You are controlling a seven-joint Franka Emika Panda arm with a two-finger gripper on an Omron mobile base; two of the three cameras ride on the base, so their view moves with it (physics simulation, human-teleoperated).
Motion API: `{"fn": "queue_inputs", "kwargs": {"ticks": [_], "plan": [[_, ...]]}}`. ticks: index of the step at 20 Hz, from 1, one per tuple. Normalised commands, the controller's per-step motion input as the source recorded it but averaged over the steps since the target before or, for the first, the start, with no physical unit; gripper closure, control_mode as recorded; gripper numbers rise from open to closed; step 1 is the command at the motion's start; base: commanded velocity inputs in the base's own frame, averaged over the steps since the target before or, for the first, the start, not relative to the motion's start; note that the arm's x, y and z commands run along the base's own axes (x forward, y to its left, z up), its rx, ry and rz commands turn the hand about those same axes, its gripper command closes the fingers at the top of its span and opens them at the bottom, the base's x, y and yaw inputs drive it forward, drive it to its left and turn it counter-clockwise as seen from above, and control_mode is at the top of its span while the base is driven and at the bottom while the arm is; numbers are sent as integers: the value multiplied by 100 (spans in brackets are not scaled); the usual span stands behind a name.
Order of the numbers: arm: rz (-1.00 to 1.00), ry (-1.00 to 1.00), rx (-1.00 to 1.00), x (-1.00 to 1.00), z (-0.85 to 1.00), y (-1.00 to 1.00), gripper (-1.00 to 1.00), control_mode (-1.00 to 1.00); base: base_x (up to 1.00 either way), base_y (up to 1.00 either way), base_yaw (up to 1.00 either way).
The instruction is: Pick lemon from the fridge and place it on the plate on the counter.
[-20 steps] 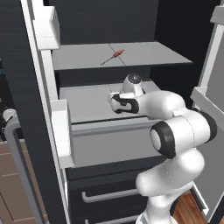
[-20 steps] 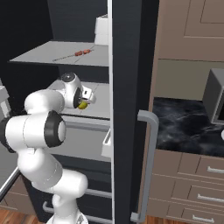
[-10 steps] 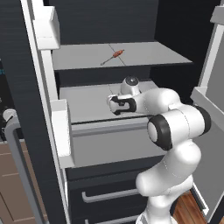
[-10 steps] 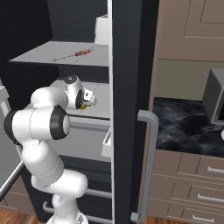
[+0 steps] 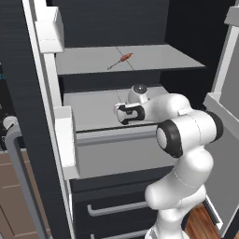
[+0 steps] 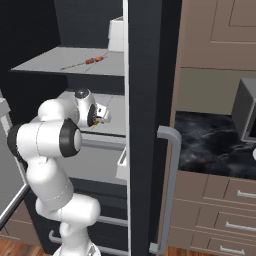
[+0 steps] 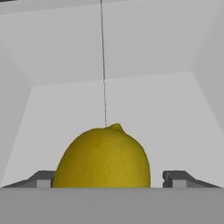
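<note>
The white arm is reaching into the tall dark grey fridge (image 5: 28, 70), whose doors are standing open, and its two-finger hand (image 5: 120, 113) is sitting low over the pale grey middle shelf (image 5: 91, 108). In the hand view the small bright yellow lemon (image 7: 103, 159) is lying on that shelf directly between the two dark finger tips (image 7: 42, 179), its pointed end facing away from the camera. A gap is showing only on the right side between the fruit and the tips, so the hand is spread wide and not gripping it. In the right base view the hand (image 6: 104, 115) is pointing toward the fridge's inner wall, and a sliver of yellow lemon (image 6: 95, 124) is peeking out just beneath it on the shelf.

On the pale grey upper shelf (image 5: 154, 58) a thin orange-red stick-like item (image 5: 122, 59) is lying on its own, well above and apart from the hand. A white door bin (image 5: 65, 135) is hanging on the left door beside the middle shelf, with another white bin (image 5: 48, 29) higher up. To the right of the fridge, past its long grey bar handle (image 6: 170, 187), the black marble-veined tabletop (image 6: 210, 145) is running over brown drawers (image 6: 225, 210) with silver handles, and the corner of a small grey microwave (image 6: 246, 111) is standing on it.
</note>
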Motion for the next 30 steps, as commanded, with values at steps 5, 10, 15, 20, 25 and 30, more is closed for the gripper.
{"fn": "queue_inputs", "kwargs": {"ticks": [5, 10, 15, 20, 25, 30], "plan": [[0, 0, 0, 0, -5, 1, 100, -100, 0, 0, 0], [0, 0, 0, 0, 0, 2, 100, -100, 0, 0, 0], [0, -2, 0, -54, 0, -1, 100, -100, 0, 0, 0], [0, -11, 0, -99, 3, 0, 100, -100, 0, 0, 0], [0, -13, 0, -94, 38, 0, 100, -100, 0, 0, 0], [0, -1, 0, -90, 61, -2, 100, -100, 0, 0, 0]]}}
